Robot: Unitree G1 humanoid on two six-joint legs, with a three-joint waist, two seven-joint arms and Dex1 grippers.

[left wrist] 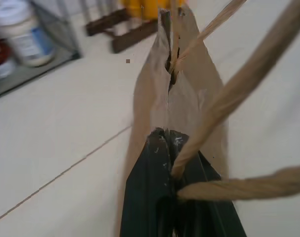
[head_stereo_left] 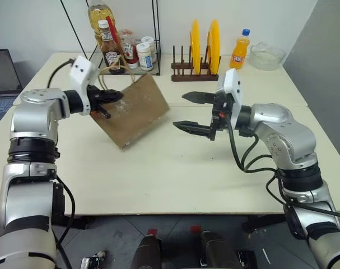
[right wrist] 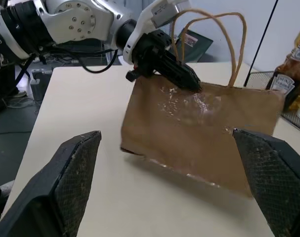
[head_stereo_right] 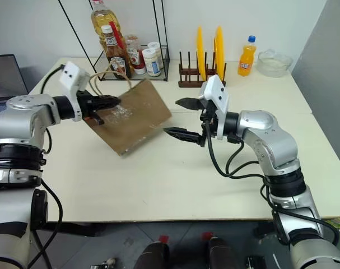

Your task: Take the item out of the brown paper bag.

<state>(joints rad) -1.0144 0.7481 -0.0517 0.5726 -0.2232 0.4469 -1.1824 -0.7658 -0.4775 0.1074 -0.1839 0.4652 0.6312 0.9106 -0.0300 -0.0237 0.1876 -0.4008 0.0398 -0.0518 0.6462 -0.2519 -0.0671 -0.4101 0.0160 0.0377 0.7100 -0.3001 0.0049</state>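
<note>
Brown paper bag (head_stereo_left: 135,112) tilted, rim pinched by left end effector (head_stereo_left: 115,96), right end effector (head_stereo_left: 189,112) spread beside it

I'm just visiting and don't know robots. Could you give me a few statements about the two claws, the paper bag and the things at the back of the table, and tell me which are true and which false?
1. The left gripper is shut on the top edge of the brown paper bag. True.
2. The right gripper is clamped on the bag too. False: its fingers stand wide open, apart from the bag.
3. The bag lies flat on the table. False: it is tilted, its bottom edge off the table.
4. Two yellow plates stand upright in a wooden rack. True.
5. The orange soda bottle is lying on its side. False: it stands upright beside a clear bowl.
</note>
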